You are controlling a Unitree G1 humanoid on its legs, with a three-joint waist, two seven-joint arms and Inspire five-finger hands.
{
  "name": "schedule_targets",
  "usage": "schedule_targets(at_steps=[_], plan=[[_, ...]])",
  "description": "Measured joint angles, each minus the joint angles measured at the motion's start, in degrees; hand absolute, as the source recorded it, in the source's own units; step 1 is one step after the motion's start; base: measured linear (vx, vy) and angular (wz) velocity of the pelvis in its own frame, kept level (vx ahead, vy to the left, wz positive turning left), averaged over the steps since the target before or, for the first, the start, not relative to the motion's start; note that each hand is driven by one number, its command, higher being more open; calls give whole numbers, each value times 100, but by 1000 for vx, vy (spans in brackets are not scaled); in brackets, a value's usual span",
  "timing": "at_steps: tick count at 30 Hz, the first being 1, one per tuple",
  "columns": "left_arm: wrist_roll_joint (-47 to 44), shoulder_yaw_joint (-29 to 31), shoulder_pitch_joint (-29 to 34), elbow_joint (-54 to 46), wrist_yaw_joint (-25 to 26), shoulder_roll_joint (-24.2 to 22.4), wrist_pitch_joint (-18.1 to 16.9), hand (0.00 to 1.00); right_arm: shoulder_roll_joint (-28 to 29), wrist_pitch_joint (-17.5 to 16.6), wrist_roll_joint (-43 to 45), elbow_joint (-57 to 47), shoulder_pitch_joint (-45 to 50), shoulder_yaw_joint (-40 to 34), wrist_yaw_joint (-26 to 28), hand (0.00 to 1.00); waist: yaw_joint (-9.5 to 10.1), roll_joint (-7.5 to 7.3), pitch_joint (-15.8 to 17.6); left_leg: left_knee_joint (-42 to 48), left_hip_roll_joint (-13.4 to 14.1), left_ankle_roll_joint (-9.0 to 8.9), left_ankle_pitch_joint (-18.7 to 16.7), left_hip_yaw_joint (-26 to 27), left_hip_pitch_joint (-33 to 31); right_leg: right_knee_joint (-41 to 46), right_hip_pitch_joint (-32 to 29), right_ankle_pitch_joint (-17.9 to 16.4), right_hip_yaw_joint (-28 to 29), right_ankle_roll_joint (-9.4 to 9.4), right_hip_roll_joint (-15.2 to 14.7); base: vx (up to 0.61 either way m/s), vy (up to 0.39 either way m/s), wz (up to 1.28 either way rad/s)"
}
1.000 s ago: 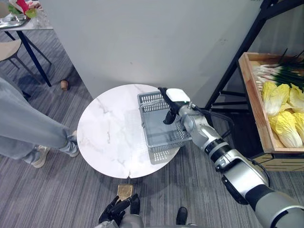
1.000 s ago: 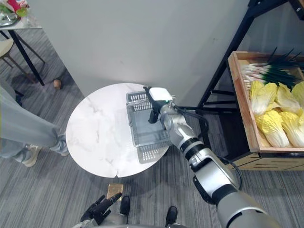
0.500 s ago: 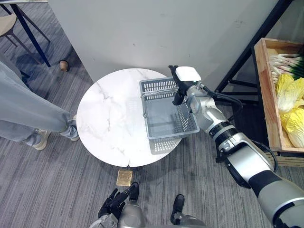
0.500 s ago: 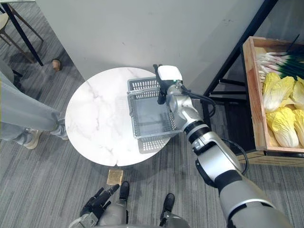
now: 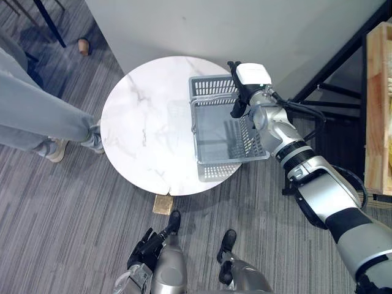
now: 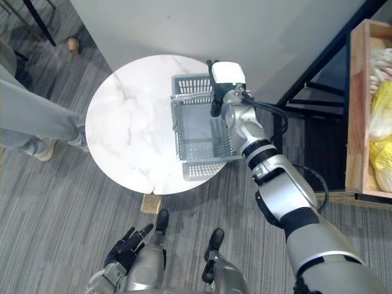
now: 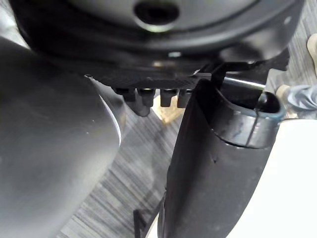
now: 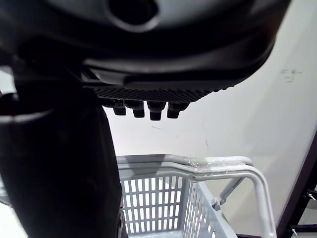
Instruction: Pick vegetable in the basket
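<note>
A grey plastic slatted basket (image 5: 219,172) sits on the right side of the round white marble tabletop (image 5: 147,122), its near end jutting past the edge. The right hand (image 5: 240,98) hovers over the basket's far right rim, fingers relaxed and gripping nothing. The yellow leafy cabbages (image 6: 383,122) lie in a wooden crate (image 6: 355,110) well off to the right. The left hand (image 6: 127,246) hangs low, fingers loosely spread. A person's grey-trousered legs (image 5: 43,116) stand left of the table.

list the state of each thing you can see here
basket: upright on the table, empty
table: carries the basket at its right side
right hand: over the basket's far end
left hand: hanging low, fingers relaxed, empty
crate: holds yellow leafy vegetables
</note>
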Motion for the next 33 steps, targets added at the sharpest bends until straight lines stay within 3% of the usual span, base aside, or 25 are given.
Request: schedule_targets(at_steps=[4,5,14,18,23,26,33], plan=[[-122,-141,-1,-57,-27,60,-3,100,-40,-34,-3,5,-57,62,-26,100,76,1,30,0,25,-15,27,-3,-149,186,-234,-75,-1,-23,-1,-21,-1,0],[-145,-141,-1,-73,-41,61,-7,100,-50,-37,-14,23,-119,194,-22,0,75,5,79,0,35,-21,35,-2,-148,196,-238,-79,-3,-28,5,-37,-9,0],[-146,-216,-2,-187,-185,115,-51,100,-302,-59,-126,36,-466,692,959,0,96,13,214,0,42,-23,66,-30,-281,458,-462,-195,-27,-46,-23,-24,0,2],[-123,-307,-1,-186,-227,137,-68,100,-403,-119,-158,-15,-490,871,1066,0,103,13,214,0,31,-20,68,7,-263,597,-525,-253,7,-42,-54,-10,9,-4],[-80,-368,3,-131,-253,161,-131,100,-403,-429,-254,22,-490,1087,1316,0,131,14,214,0,26,-18,67,194,-86,689,-505,-255,181,-41,-61,-28,5,-17],[-66,-429,-8,-35,-264,169,-185,100,-366,-789,-223,225,-455,1095,1415,0,118,44,200,0,30,7,49,265,69,721,-407,-256,239,-42,-55,-44,0,-12],[368,-537,-181,369,-251,132,-245,100,-96,-1446,925,154,-139,1132,1421,0,-51,155,36,-1,40,69,0,463,320,614,-217,-191,439,-19,-6,-33,8,-13]])
